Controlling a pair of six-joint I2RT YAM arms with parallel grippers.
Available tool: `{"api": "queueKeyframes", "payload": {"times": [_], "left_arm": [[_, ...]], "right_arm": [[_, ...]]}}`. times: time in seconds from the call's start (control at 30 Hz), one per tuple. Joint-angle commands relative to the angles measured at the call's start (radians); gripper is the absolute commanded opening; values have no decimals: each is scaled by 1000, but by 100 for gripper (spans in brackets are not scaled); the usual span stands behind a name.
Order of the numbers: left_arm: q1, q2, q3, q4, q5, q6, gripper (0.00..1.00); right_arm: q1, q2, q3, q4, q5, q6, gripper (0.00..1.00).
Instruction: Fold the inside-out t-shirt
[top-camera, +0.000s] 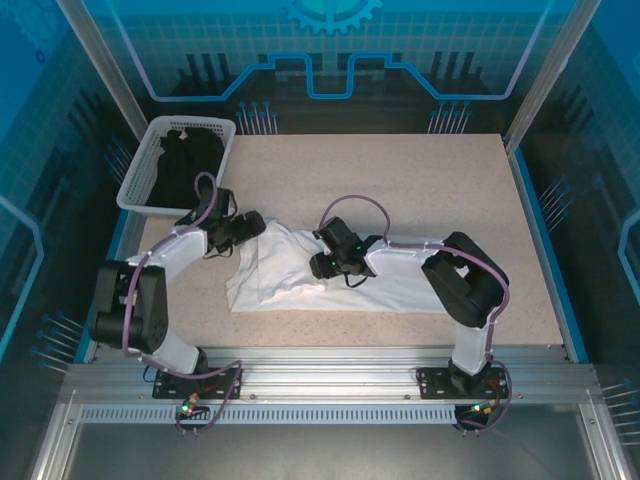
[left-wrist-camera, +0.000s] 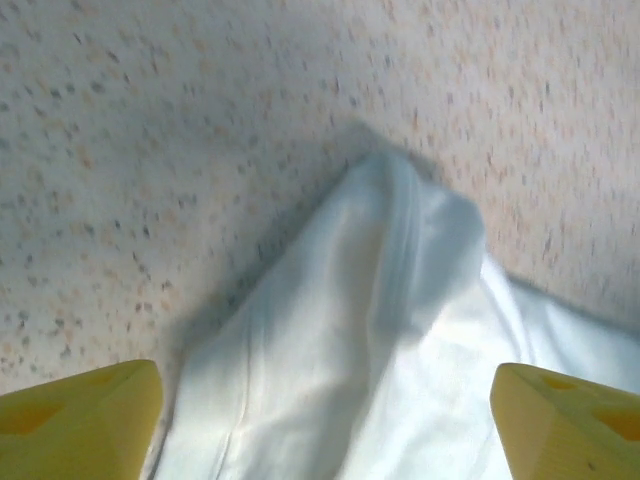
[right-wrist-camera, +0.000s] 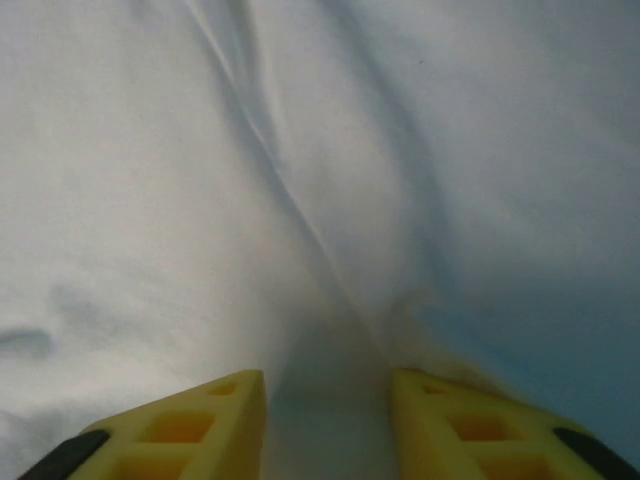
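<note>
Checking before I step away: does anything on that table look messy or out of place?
Only the t-shirt: it lies crumpled and skewed on the table, a raised fold running into the right gripper. The black garment sits in its basket. Nothing spilled.

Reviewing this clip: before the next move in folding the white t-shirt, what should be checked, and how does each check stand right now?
1. The left gripper is open: ok. Jaws are wide, with a corner of the t-shirt lying between them.
2. The right gripper has a hold on the cloth: cannot tell. A ridge runs between its part-open jaws.
3. The t-shirt is wholly on the table: ok.
4. The t-shirt is spread flat: not ok. It is wrinkled and bunched.
5. The black garment stays apart in the basket: ok.
</note>
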Motion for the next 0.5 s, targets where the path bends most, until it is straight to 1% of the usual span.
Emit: {"api": "queueKeyframes", "payload": {"times": [0.0,0.1,0.13,0.3,0.47], "left_arm": [[7,-6,-55,30,97,17,93],[7,23,-50,-11,110,43,97],[6,31,-53,-15,111,45,98],[-7,73,-51,-33,141,85,99],[-59,113,-60,-34,163,105,96]], "right_arm": [[-4,-47,23,-27,-3,-20,51],[-3,-72,24,-29,0,-35,57],[-4,-81,21,-29,4,-37,58],[-3,-100,15,-25,11,-42,59],[-3,-100,6,-23,14,-37,59]]}}
